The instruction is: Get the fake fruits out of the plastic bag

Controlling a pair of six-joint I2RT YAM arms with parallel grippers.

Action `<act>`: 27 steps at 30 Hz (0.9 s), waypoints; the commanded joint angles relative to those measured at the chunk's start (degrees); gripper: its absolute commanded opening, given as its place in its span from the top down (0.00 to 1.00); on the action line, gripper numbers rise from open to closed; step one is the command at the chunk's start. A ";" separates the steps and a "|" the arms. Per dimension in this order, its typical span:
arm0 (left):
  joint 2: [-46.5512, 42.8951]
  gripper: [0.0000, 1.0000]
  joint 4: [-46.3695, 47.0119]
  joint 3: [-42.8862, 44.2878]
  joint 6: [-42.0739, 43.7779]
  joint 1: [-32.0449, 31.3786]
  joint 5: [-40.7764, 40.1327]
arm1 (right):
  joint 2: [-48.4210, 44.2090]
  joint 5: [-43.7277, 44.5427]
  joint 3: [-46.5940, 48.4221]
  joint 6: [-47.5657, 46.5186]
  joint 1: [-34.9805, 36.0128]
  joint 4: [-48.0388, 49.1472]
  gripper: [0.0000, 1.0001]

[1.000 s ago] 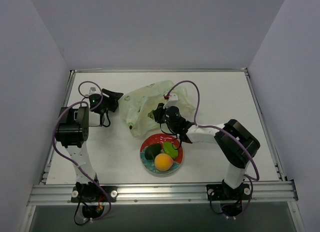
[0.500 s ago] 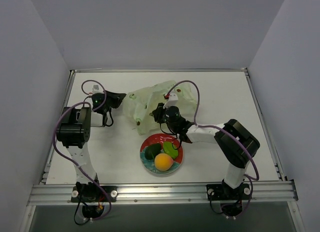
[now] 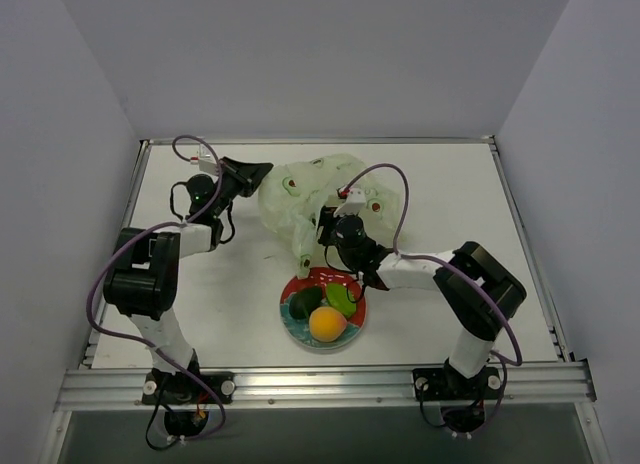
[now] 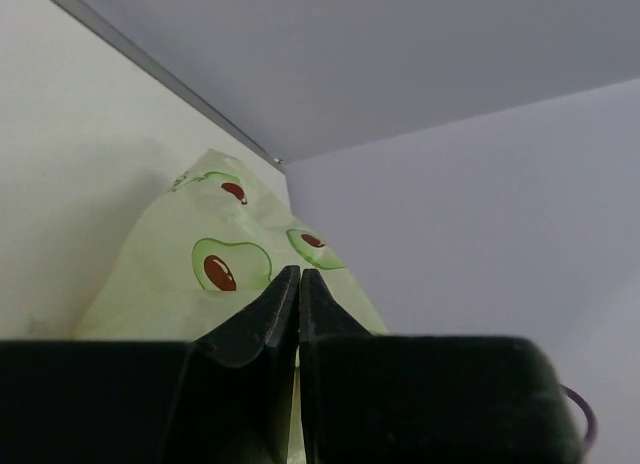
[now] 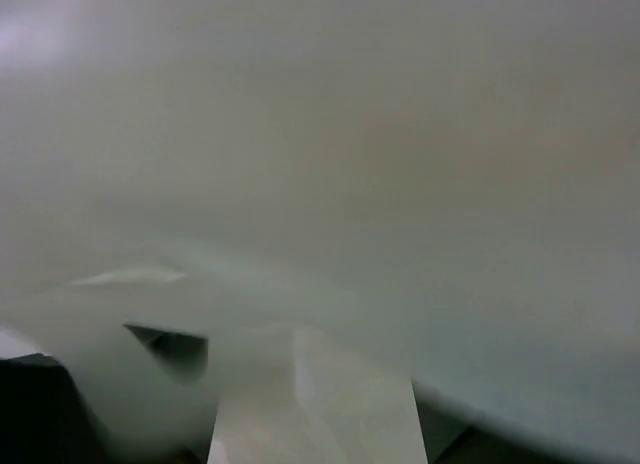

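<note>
The plastic bag, pale green with avocado prints, hangs bunched at the back middle of the table. My left gripper is shut on its left edge and holds it raised; in the left wrist view the jaws are pressed together against the bag. My right gripper sits at the bag's lower edge with its fingers spread. Blurred bag plastic fills the right wrist view. Three fake fruits lie on the plate: a dark green one, a light green one and an orange one.
The red-and-teal plate lies in front of the right gripper, near the table's middle front. Purple cables loop over both arms. Grey walls close in the table at the back and on both sides, and a metal rail runs along the near edge.
My left gripper has shut on the bag's edge and pulled it up and toward the back. The bag has bunched and its left side has shifted to the right. My right gripper's fingers have spread apart.
</note>
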 commanded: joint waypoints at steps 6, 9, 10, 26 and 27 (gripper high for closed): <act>-0.89 0.98 3.11 0.60 0.52 -0.29 1.80 | -0.72 7.83 0.09 3.65 -0.31 0.68 0.26; -1.24 0.98 10.70 -0.81 -5.01 -1.08 1.71 | -0.54 10.72 0.89 4.88 -1.09 -2.73 0.27; -3.16 0.98 8.58 0.67 -3.80 -1.69 2.06 | -0.37 12.30 1.58 5.23 -1.36 -3.71 0.27; 2.01 0.68 -7.88 2.00 9.22 0.59 -1.63 | 13.24 15.39 17.05 17.36 -2.59 -18.48 0.09; 2.62 0.53 -7.79 2.00 9.22 0.68 -1.72 | 14.04 15.39 18.28 17.88 -2.59 -19.44 0.09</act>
